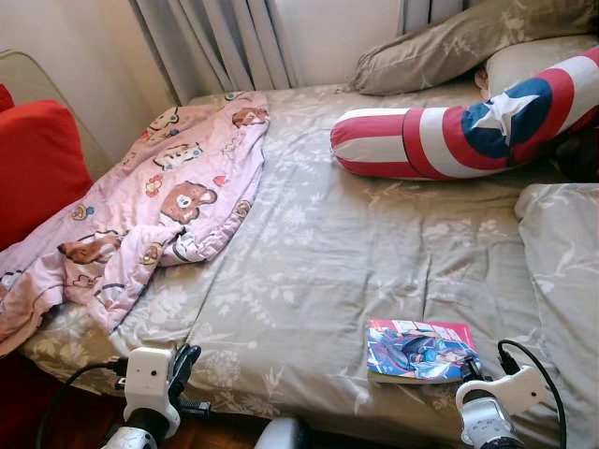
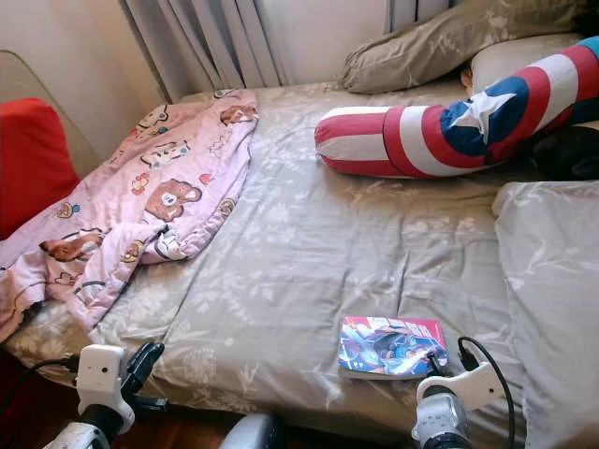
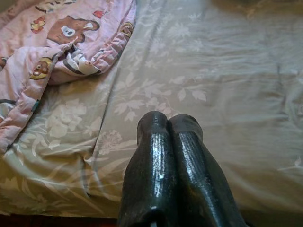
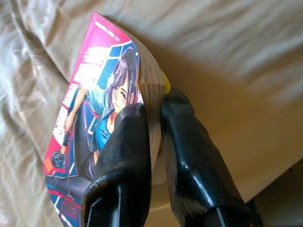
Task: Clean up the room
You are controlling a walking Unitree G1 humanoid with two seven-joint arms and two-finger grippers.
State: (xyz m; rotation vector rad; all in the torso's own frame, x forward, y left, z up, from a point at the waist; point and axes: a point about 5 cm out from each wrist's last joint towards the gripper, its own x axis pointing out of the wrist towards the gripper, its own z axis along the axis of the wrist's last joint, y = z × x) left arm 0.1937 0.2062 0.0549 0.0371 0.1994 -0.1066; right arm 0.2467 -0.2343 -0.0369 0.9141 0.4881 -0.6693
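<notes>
The right end effector is clenched on a manga book: in the right wrist view one black finger presses on the colourful cover and the other sits against the back, with the page edges pinched between them. The book lies near the front edge of the bed, on the grey-green floral sheet, directly ahead of the right end effector and touching it.

The left end effector is closed with nothing between its fingers; the two black fingers lie pressed together side by side. It hovers over the front edge of the bed, with bare sheet just beyond its tips. Well apart from the book, it sits at the opposite front corner.

Ahead of the left end effector and off to its outer side, a pink blanket printed with cartoon bears lies crumpled across the bed and drapes over the side. Beyond the blanket's edge stands a red cushion.

Farther ahead of the right end effector, across the sheet, a bolster pillow in red and white stripes with a blue circle and white star lies crosswise. Behind it rest a grey-green pillow and grey curtains. A folded duvet in the same floral fabric lies to the outer side of the right end effector.
</notes>
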